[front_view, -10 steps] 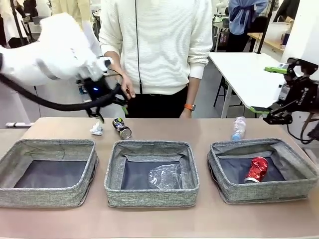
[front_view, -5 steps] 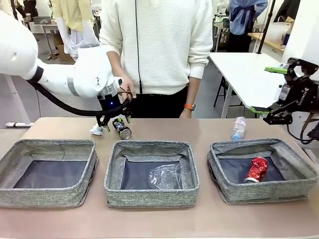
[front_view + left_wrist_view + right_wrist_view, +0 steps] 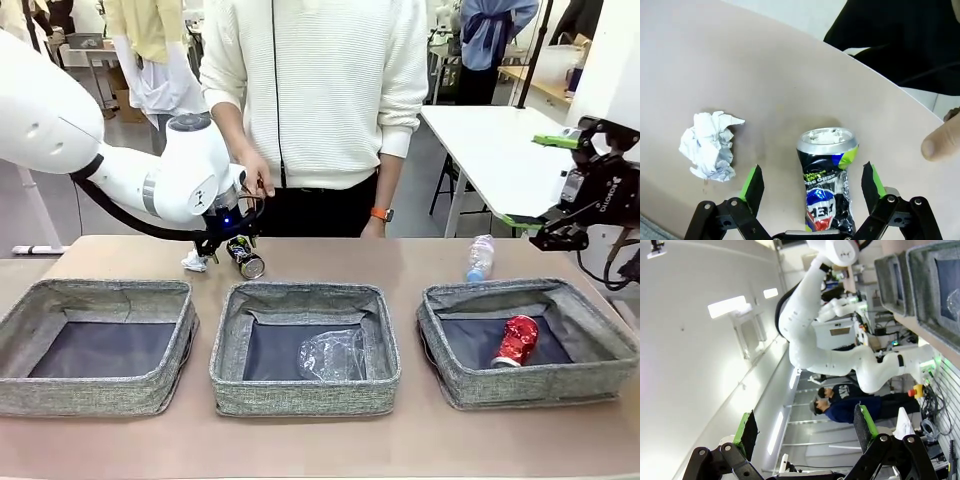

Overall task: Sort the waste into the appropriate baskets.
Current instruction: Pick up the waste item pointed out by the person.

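A crushed dark blue-black can (image 3: 246, 259) lies on the table behind the middle basket (image 3: 305, 395). My left gripper (image 3: 228, 243) is down at it and open. In the left wrist view the can (image 3: 827, 185) lies between the spread fingers of my left gripper (image 3: 811, 170), untouched, with the white paper wad (image 3: 710, 145) off to one side. The same wad (image 3: 194, 261) shows in the front view. A clear plastic cup (image 3: 333, 355) sits in the middle basket and a red can (image 3: 516, 340) in the right basket (image 3: 530, 385). A small clear bottle (image 3: 480, 257) lies behind that basket. My right gripper (image 3: 530, 180) hangs open at the far right, raised off the table.
The left basket (image 3: 95, 395) holds nothing. A person stands at the far edge, with a hand (image 3: 255, 180) just above my left gripper and a fingertip (image 3: 940, 142) close to the can. A white side table (image 3: 500, 150) stands at the back right.
My left arm has swung in and lowered, bringing its open gripper down around the dark can. The right arm has stayed put.
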You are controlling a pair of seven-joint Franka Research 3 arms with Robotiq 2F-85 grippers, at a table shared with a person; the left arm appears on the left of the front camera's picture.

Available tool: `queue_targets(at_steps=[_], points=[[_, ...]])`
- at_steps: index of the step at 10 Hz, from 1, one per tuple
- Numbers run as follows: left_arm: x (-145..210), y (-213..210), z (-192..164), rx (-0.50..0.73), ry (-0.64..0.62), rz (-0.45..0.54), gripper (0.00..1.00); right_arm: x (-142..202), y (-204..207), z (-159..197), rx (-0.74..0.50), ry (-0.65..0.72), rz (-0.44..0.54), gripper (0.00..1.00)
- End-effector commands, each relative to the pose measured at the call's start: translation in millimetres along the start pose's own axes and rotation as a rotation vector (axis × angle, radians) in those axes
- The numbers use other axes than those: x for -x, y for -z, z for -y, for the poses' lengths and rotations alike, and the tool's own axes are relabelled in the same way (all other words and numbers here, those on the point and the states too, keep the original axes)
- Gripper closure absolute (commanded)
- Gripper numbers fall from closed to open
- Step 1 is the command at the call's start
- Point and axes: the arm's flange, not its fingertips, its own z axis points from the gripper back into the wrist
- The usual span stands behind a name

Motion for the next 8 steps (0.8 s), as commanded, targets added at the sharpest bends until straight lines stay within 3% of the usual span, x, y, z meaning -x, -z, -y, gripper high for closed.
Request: queue_targets(at_steps=[1, 3, 4, 5, 6, 7, 8], points=[[8.5, 1.8, 1.0, -0.015, 0.014, 0.023, 0.0, 0.9, 0.4, -4.0, -0.014, -0.005, -0.001, 0.0], [7.8, 2.8, 0.8, -0.001, 0.011, 0.018, 0.0, 0.9, 0.4, -4.0, -0.014, -0.005, -0.001, 0.0], [8.5, 2.2, 1.2, -0.016, 0.018, 0.036, 0.6, 0.9, 0.4, -4.0, -0.014, -0.005, -0.001, 0.0], [8.6, 1.9, 0.8, -0.015, 0.025, 0.04, 0.6, 0.9, 0.4, -4.0, -0.014, -0.005, -0.001, 0.0], [8.6, 2.6, -0.3, -0.023, 0.028, 0.04, 1.0, 0.9, 0.4, -4.0, -0.014, -0.005, -0.001, 0.0], [8.7, 3.2, -0.8, -0.026, 0.029, 0.039, 0.65, 0.9, 0.4, -4.0, -0.014, -0.005, -0.001, 0.0], [8.5, 3.4, -1.2, -0.028, 0.026, 0.032, 1.0, 0.9, 0.4, -4.0, -0.014, -0.005, -0.001, 0.0]])
